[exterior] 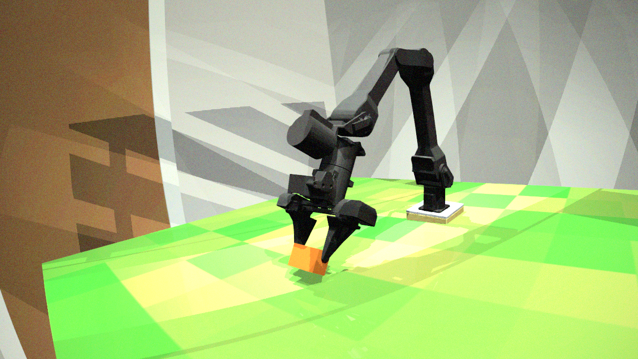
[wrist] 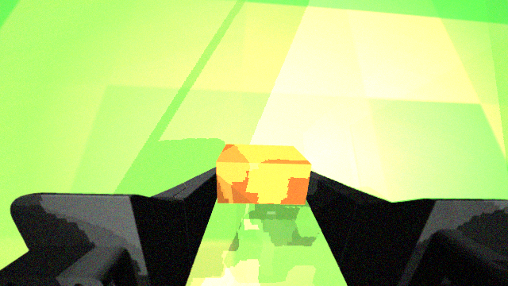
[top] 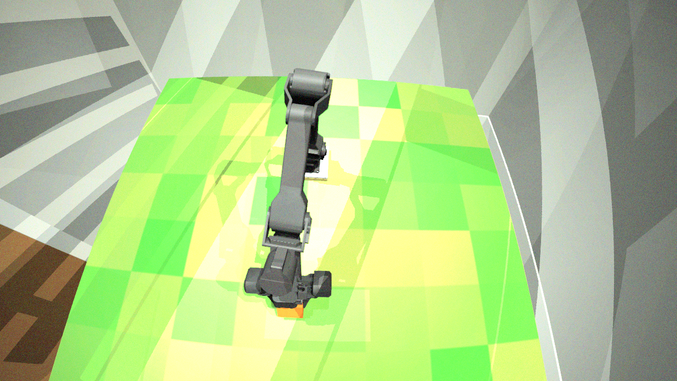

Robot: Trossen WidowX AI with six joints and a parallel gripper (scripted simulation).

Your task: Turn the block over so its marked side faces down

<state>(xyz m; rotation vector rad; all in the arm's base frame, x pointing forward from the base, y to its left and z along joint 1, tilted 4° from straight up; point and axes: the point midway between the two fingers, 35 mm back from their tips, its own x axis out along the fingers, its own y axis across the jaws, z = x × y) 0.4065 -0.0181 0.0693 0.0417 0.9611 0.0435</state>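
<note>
The orange block [top: 289, 312] [exterior: 305, 259] [wrist: 267, 153] is held tilted, with its shadow on the table [top: 402, 258] [exterior: 446, 312] just beneath it. It looks slightly raised off the surface. My gripper [exterior: 312, 253] [wrist: 261, 173] is shut on the block, one fingertip against each end, and leans at a slant. In the wrist view two faces of the block show yellow and orange patches; I cannot tell which side is marked. In the top view the wrist and fingers hide most of the block.
The arm's base stands on a white plate [top: 323, 173] [exterior: 452, 209] behind the gripper. The patterned green and yellow table has strong light patches and shadows. Its edges show at the left and right in the top view.
</note>
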